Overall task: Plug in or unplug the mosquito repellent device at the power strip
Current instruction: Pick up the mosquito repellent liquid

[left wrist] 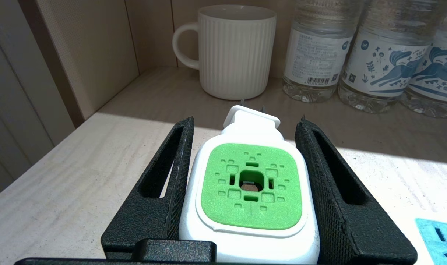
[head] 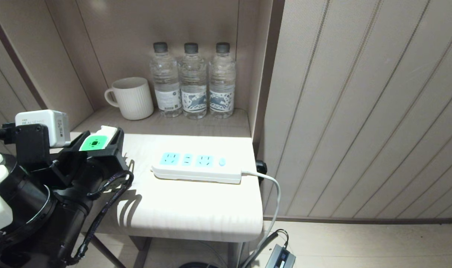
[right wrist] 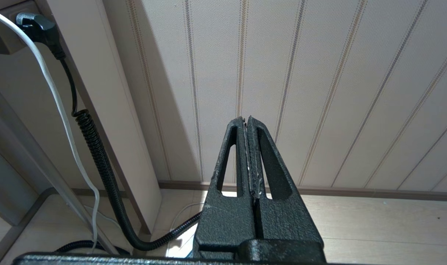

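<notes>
Left wrist view shows the left gripper (left wrist: 245, 147) clamped on the mosquito repellent device (left wrist: 250, 186), its two black fingers (left wrist: 179, 165) pressed against the white sides and the green face turned up between them. The plug end juts out past the fingertips toward the mug (left wrist: 232, 51) and water bottles (left wrist: 385, 55). The power strip (head: 198, 167) lies apart, off to one side of the jaws on the table (head: 188, 212), sockets bare. The right gripper (right wrist: 247, 125) hangs near the floor, jaws pressed together on nothing.
</notes>
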